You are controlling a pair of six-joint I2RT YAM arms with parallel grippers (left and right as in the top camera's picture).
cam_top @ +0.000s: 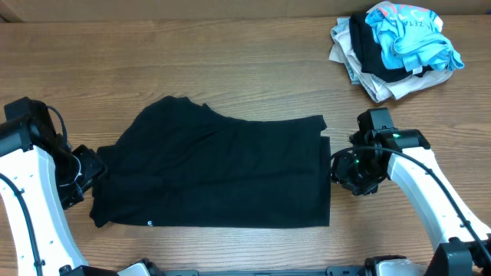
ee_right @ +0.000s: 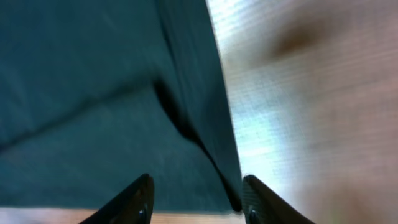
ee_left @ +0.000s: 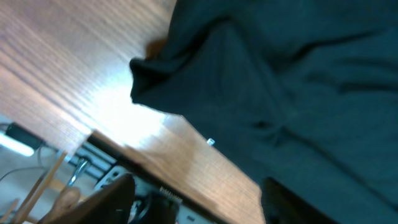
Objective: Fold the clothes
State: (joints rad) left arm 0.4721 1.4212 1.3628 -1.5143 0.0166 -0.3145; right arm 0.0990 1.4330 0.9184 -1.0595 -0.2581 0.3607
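The black T-shirt (cam_top: pixel 222 172) lies flat on the wooden table, folded into a rough rectangle, with a small white mark near its front left corner. My left gripper (cam_top: pixel 86 172) is at the shirt's left edge. In the left wrist view its fingers (ee_left: pixel 199 205) are apart with nothing between them, and the shirt (ee_left: pixel 286 81) fills the upper right. My right gripper (cam_top: pixel 341 170) is at the shirt's right edge. In the right wrist view its fingers (ee_right: pixel 199 202) are open, straddling the shirt's edge (ee_right: pixel 93 93) without holding it.
A pile of other garments (cam_top: pixel 399 46), light blue, black and cream, sits at the back right corner of the table. The table's front edge (ee_left: pixel 143 168) shows close below the left gripper.
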